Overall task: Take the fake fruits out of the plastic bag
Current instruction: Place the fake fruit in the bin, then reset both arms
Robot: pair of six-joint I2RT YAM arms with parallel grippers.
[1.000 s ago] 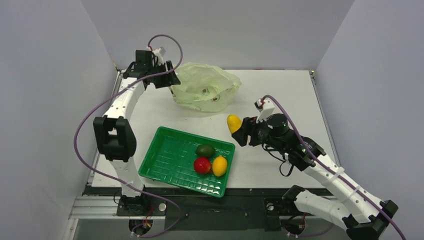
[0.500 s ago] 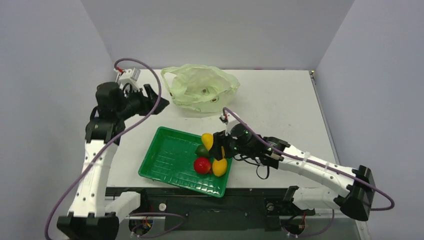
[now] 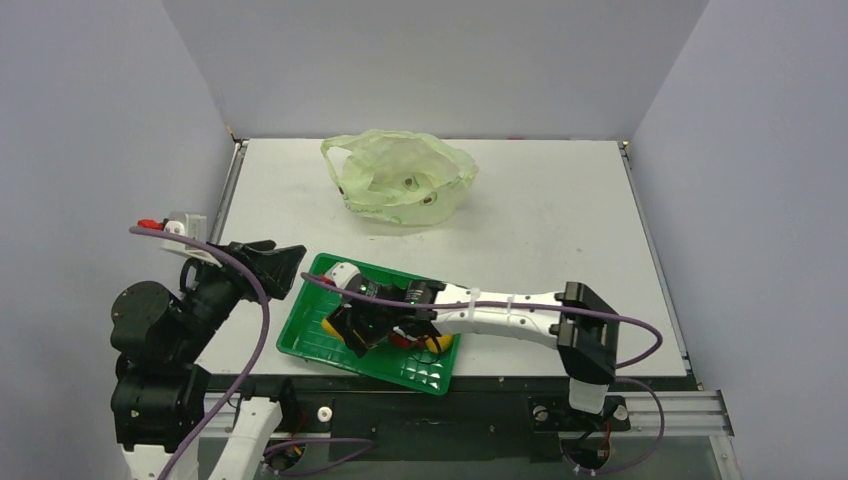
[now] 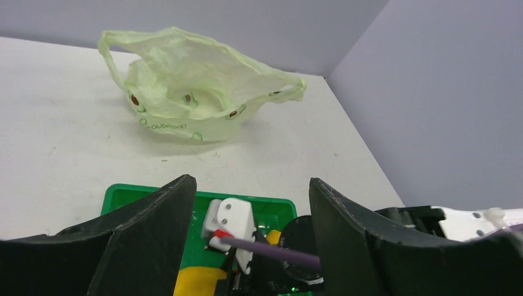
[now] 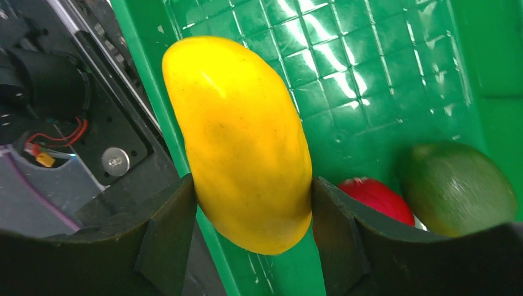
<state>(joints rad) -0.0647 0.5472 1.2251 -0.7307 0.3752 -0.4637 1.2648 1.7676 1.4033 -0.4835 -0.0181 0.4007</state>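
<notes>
The pale green plastic bag (image 3: 400, 185) lies slumped at the back of the table, its mouth open (image 4: 197, 92). My right gripper (image 3: 347, 328) reaches across the green tray (image 3: 310, 310) and is shut on the yellow-orange mango (image 5: 247, 142), which hangs over the tray's left side, inside the rim. A red fruit (image 5: 376, 197) and a dark green fruit (image 5: 456, 185) lie in the tray beside it. The lemon (image 3: 438, 344) peeks out under the right arm. My left gripper (image 3: 278, 262) hovers open and empty at the tray's left corner, well away from the bag.
The right forearm (image 3: 500, 312) lies low across the tray's right half. Black frame and base hardware (image 5: 80, 123) sit just past the tray's near rim. Grey walls close in the table (image 3: 560, 220) on three sides.
The right arm swung left from the table's right side, carrying the mango over the tray. The left arm pulled back from the bag to the near left, its jaws widening.
</notes>
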